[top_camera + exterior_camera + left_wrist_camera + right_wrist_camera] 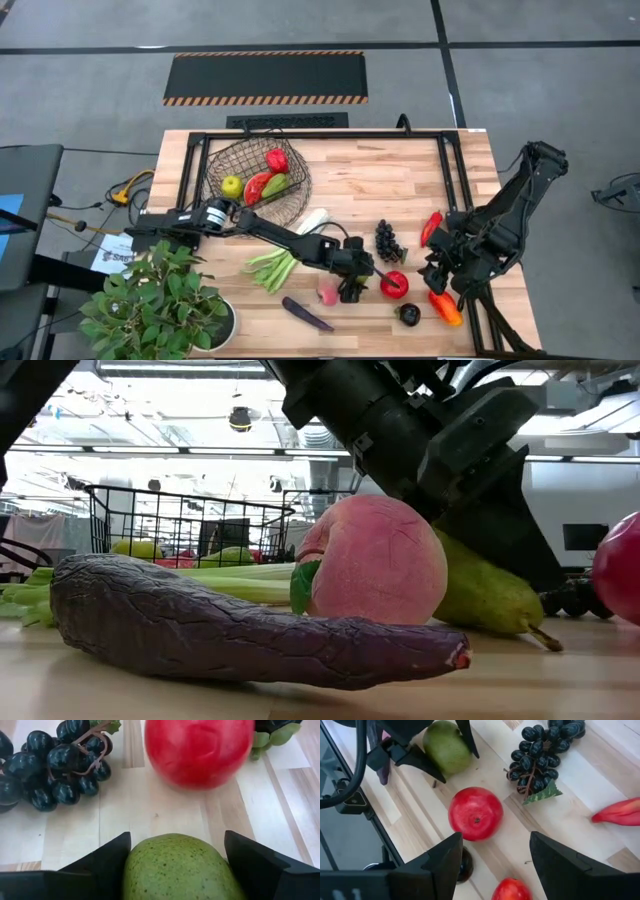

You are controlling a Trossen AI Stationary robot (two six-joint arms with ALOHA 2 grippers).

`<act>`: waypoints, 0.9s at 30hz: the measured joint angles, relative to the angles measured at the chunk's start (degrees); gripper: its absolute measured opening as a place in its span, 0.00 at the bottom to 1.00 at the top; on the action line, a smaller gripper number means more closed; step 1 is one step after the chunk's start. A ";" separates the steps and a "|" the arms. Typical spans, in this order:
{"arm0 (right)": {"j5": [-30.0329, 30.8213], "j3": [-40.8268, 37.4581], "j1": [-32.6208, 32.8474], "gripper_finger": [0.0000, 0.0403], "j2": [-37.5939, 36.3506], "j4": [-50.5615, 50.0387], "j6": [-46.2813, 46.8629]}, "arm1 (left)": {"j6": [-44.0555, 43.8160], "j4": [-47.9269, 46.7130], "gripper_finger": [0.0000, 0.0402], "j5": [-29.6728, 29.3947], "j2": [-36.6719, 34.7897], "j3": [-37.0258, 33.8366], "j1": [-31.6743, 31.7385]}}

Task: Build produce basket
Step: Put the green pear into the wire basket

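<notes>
A green pear (175, 870) lies on the wooden table between the peach (328, 292) and a red apple (393, 285). My left gripper (352, 290) reaches across from the left and is shut on the pear. My right gripper (492, 865) hovers open over the table's right side, above the apple (475, 813), with nothing between its fingers. The dark wire basket (225, 160) stands at the far left. Inside it are a yellow-green fruit, red pieces and a green one. Dark grapes (390, 240), a red chilli (430, 228) and a purple aubergine (230, 625) lie loose. My left gripper has the pear's wide body (135, 865) between its two fingers, one on each side. The fingers (422, 760) slant down at it from the table's left. The pear rests on the table (480, 595), its stem end (540, 638) toward the right.
A leek or celery stalk (280, 262) lies between the basket and the peach. A potted plant (160, 305) stands at the near left corner. An orange pepper (445, 308) and a small dark fruit (407, 314) lie near the right gripper. A black frame (320, 135) rims the table's far side.
</notes>
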 joint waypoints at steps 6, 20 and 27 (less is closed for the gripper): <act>0.10 0.00 0.00 0.63 0.00 -0.77 0.01 | -0.41 -2.94 0.67 0.63 0.16 1.77 1.30; 3.53 0.00 -0.02 0.63 0.00 -0.80 0.01 | -1.29 -24.50 0.67 -4.52 0.46 17.05 6.62; 7.59 0.00 -0.07 0.63 0.00 -0.78 -0.02 | -3.04 -36.34 0.67 -4.59 0.42 26.31 8.11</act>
